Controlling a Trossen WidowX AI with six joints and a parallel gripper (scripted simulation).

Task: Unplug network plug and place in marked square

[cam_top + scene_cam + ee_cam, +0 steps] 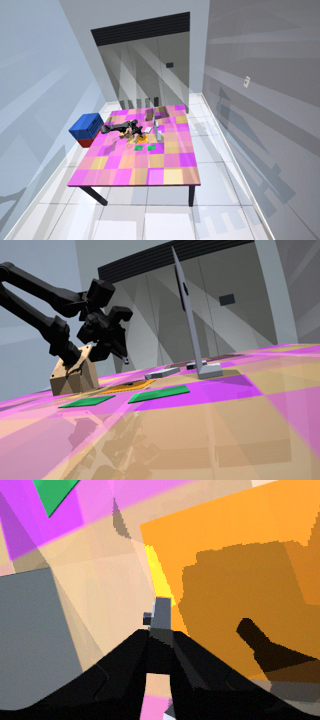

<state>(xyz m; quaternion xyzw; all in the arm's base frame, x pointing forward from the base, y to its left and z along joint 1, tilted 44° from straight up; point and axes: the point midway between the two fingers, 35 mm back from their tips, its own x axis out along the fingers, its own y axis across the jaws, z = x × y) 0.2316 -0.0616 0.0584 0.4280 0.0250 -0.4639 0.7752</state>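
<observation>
My gripper (141, 136) (124, 356) (159, 640) is shut on the small grey plug (124, 360) (163, 611) and points steeply down. The plug sticks out beyond the fingertips, clear of the socket and in the air above the table. A small piece, perhaps its tab, stands out on its left in the wrist view. The orange square (139, 141) (116, 388) (215, 525) lies flat on the table; in the wrist view the plug overlaps its left edge. The grey upright panel (155, 126) (192, 330) stands to the right of the gripper, not touching it. Its socket openings are not visible.
Two green patches (138, 148) (151, 147) (90, 401) (160, 394) lie in front of the orange square. A flat grey block (148, 129) (164, 372) lies behind it. The arm's wooden base block (74, 382) stands to the left.
</observation>
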